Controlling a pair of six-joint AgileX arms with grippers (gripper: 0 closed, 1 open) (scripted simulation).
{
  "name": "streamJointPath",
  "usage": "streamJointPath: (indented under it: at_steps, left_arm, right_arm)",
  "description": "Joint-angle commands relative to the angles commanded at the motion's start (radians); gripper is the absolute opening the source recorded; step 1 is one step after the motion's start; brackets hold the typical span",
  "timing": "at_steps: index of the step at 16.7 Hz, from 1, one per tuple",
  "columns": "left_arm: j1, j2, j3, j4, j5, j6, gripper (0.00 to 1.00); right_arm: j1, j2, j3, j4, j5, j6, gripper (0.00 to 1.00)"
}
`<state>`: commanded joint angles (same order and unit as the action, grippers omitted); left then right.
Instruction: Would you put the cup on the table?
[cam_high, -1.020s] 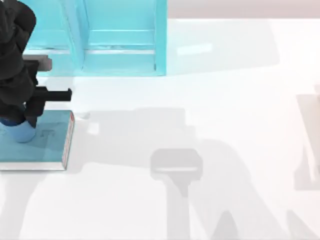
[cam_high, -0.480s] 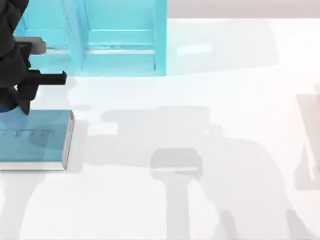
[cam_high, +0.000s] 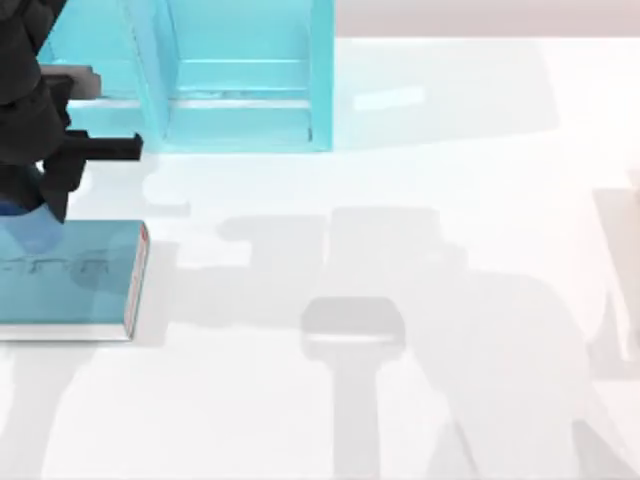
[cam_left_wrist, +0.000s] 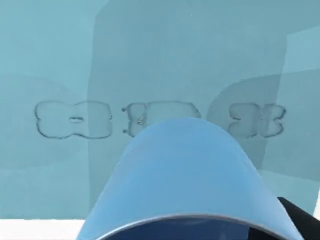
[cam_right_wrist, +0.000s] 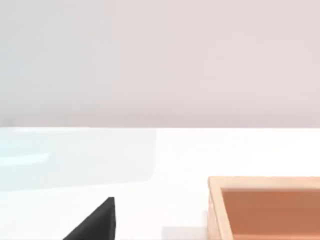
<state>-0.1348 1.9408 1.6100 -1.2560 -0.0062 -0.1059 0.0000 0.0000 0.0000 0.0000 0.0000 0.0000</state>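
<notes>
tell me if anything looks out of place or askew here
Nothing looks spilled or damaged. The small blue plastic cup hangs in the left hand above the flat teal book, not on the glossy white table. The book lies flat and square beside the light-blue shelf cabinet.

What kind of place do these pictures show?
Probably a simulated tabletop workspace: a glossy white table, a light-blue shelf cabinet at its back, a teal book, and the left hand with a blue cup.

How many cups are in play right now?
1. The cup is held by the left gripper above the teal book at the table's left edge.
</notes>
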Motion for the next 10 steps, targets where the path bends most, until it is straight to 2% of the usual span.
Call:
streamJointPath:
  at_steps: [3, 10]
  left_arm:
    - [-0.075, 0.087, 0.133, -0.064, -0.004, -0.077, 0.0]
    - [-0.33, 0.358, 0.632, -0.269, -0.015, -0.331, 0.0]
  right_arm:
    - [0.0, 0.0, 0.0, 0.0, 0.0, 0.0, 1.0]
    - [0.0, 0.0, 0.0, 0.0, 0.0, 0.0, 1.0]
